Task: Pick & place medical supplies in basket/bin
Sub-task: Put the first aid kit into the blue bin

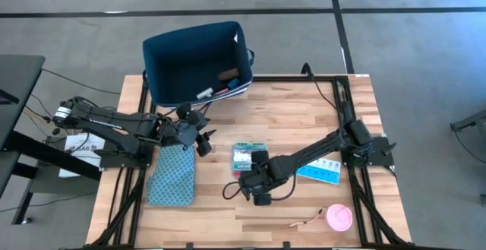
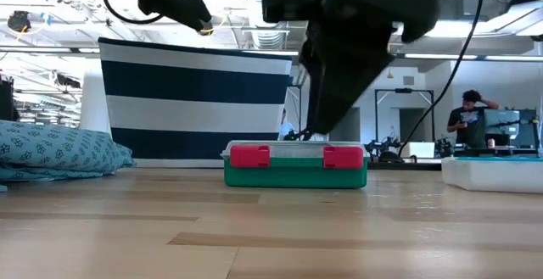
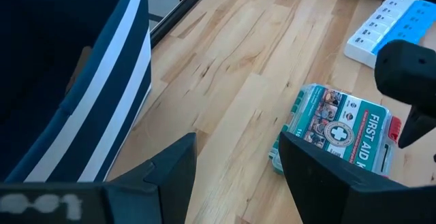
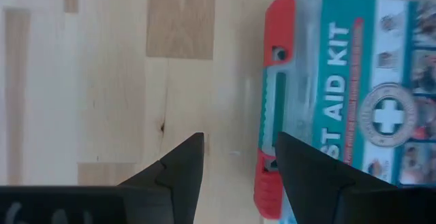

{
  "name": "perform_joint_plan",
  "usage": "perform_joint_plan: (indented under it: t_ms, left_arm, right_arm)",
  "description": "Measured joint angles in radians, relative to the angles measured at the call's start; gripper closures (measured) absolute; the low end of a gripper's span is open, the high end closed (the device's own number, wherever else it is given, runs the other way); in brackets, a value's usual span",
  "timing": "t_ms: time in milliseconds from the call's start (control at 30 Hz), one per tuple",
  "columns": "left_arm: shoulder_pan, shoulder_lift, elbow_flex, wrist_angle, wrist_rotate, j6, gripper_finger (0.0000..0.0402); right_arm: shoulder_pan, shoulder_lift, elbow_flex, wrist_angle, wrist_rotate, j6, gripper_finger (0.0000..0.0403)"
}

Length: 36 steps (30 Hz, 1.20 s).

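**Green kit next, grip it square**

Green-white first aid kit [image 1: 247,156] lies flat on the table, near the bin [image 1: 196,61]. My right gripper [image 4: 236,157] hovers released over its red-latched edge; I should centre across it before closing. My left gripper [image 3: 237,157] waits open beside the bin.

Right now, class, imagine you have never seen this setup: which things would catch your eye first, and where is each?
First, the flat green-white first aid kit box with red clasps at the wooden table's centre, with the right claw, open, just beside its near edge. Next, the large navy blue plastic tub at the far left edge, already holding small items. The left claw, open, hangs between tub and box.
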Motion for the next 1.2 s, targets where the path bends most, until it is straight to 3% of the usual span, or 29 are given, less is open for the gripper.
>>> perform_joint_plan:
  t_ms: [1200]
  left_arm:
    - [0.000,0.000,0.000,-0.013,0.001,0.000,0.0202]
  right_arm:
    - [-0.023,0.003,0.001,0.057,-0.029,-0.001,0.0233]
